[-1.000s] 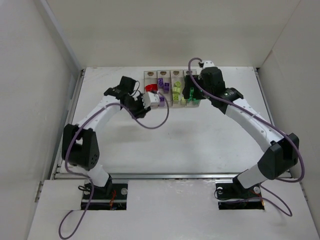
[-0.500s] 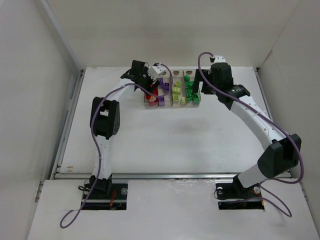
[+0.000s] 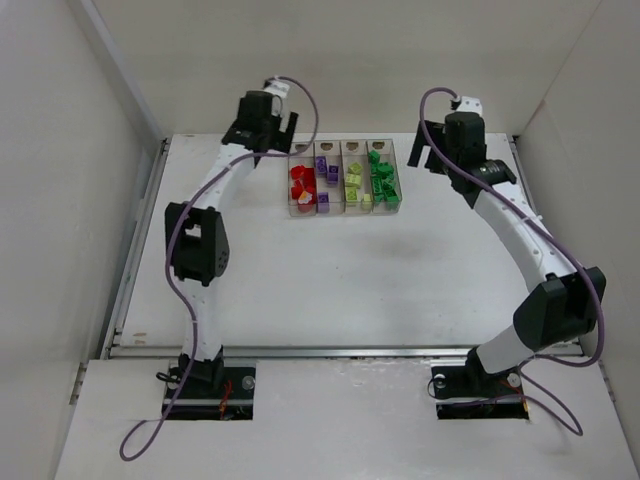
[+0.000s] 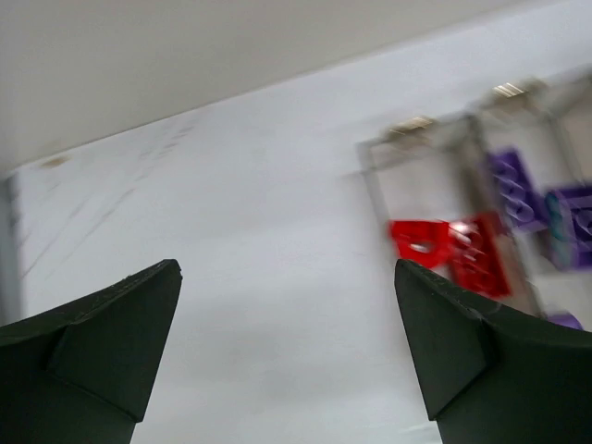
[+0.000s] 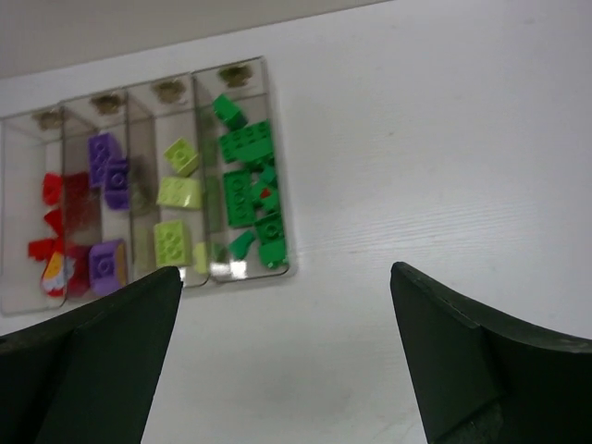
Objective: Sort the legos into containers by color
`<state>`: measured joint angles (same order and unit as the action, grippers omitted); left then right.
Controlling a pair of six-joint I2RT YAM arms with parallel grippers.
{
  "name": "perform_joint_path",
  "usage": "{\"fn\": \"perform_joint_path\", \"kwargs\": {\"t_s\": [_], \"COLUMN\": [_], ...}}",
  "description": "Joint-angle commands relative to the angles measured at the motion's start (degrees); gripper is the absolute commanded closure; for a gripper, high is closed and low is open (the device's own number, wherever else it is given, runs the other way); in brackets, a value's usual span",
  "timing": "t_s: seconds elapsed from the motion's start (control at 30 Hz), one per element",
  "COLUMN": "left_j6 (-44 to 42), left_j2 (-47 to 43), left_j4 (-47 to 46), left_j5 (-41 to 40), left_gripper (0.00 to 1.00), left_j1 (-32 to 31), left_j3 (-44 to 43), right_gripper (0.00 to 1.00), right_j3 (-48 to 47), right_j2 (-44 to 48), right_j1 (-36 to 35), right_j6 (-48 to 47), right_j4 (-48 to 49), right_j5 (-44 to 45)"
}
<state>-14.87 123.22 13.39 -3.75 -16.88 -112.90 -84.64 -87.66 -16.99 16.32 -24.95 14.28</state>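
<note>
The containers [image 3: 345,209] are four joined clear bins at the back middle of the table. From left to right they hold red legos [image 3: 301,186], purple legos [image 3: 325,170], yellow-green legos [image 3: 353,182] and green legos [image 3: 382,180]. My left gripper [image 3: 272,140] hangs open and empty behind the row's left end. In its wrist view the gripper [image 4: 285,268] is over bare table, with red legos [image 4: 453,250] to its right. My right gripper [image 3: 428,158] is open and empty, right of the row. Its wrist view has the gripper [image 5: 286,268] over bare table and the green legos [image 5: 248,190] to the upper left.
White enclosure walls [image 3: 110,120] close in the table on the left, back and right. A metal rail [image 3: 330,350] runs along the near edge just beyond both arm bases. Purple cables [image 3: 300,105] loop off each wrist.
My left gripper left the red bin, rose toward the back left and opened wide. My right gripper pulled away from the green bin to the right and back.
</note>
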Motion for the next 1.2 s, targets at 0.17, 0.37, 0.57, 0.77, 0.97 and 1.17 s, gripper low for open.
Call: {"fn": "perform_joint_path", "kwargs": {"t_s": [0.17, 0.37, 0.57, 0.77, 0.97, 1.17], "left_j6": [17.0, 18.0, 16.5, 18.3, 19.4, 19.9], "left_j2": [-12.4, -17.0, -17.1, -14.9, -13.6, -13.6], "left_j4": [9.3, 7.9, 6.7, 9.2, 10.3, 10.3], "left_j5": [-20.9, -25.8, -29.6, -26.3, -25.8, -24.6], "left_gripper": [0.00, 0.00, 0.00, 0.00, 0.00, 0.00], "left_j1": [14.8, 18.5, 18.5, 18.5, 18.5, 18.5], "left_j3": [1.4, 13.6, 17.5, 14.4, 12.8, 14.5], "right_gripper": [0.00, 0.00, 0.00, 0.00, 0.00, 0.00], "right_j3": [-8.0, -8.6, -8.6, -10.5, -6.2, -5.2], "right_j2": [-4.3, -5.0, -5.0, -3.8, -1.3, -0.1], "right_j1": [11.8, 14.5, 15.1, 15.1, 15.1, 15.1], "right_j6": [7.1, 7.8, 9.1, 12.1, 12.1, 12.1], "right_j4": [-0.3, 0.3, 1.6, -2.4, -2.9, -2.9], "right_j5": [18.8, 25.0, 19.4, 20.9, 21.4, 21.4]}}
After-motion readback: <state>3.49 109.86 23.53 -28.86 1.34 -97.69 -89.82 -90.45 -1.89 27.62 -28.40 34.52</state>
